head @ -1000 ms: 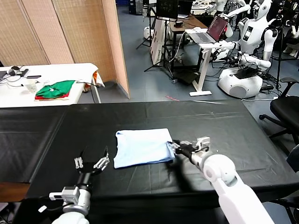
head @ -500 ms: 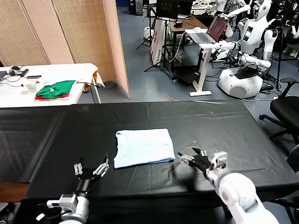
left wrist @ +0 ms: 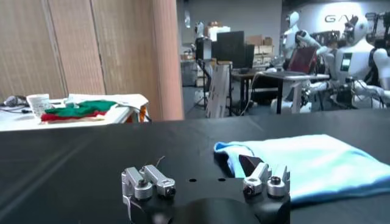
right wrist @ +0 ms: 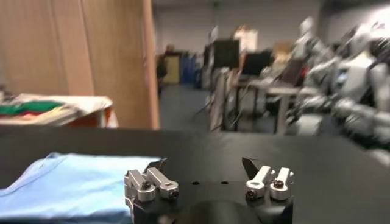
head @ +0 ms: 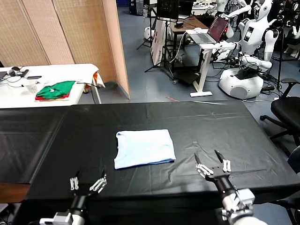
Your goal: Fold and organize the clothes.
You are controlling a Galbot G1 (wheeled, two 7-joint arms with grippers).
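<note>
While the shirt (head: 144,148) lies folded into a flat pale-blue rectangle near the middle of the black table (head: 225,126), both grippers hover at the near edge, well apart from it and holding nothing. The left gripper (head: 87,183) has its jaws spread wide and empty; so does the right gripper (head: 213,165). The shirt lies ahead of both and between them: forward and toward the right of the left gripper, forward and toward the left of the right one. Its longer side runs across the table, left to right, with the near edge facing the robot. The right gripper looks slightly farther from the cloth than the left, level with its near right corner. Any further tidying would, I judge, start from that corner or the near edge.

No print shows on the folded face; the "N" is not visible. In the left wrist view, pale letters that seem to begin "GA" sit on the far wall, otherwise unreadable. Green and red garments (head: 55,90) rest on a white table (head: 70,70) far to the left.
</note>
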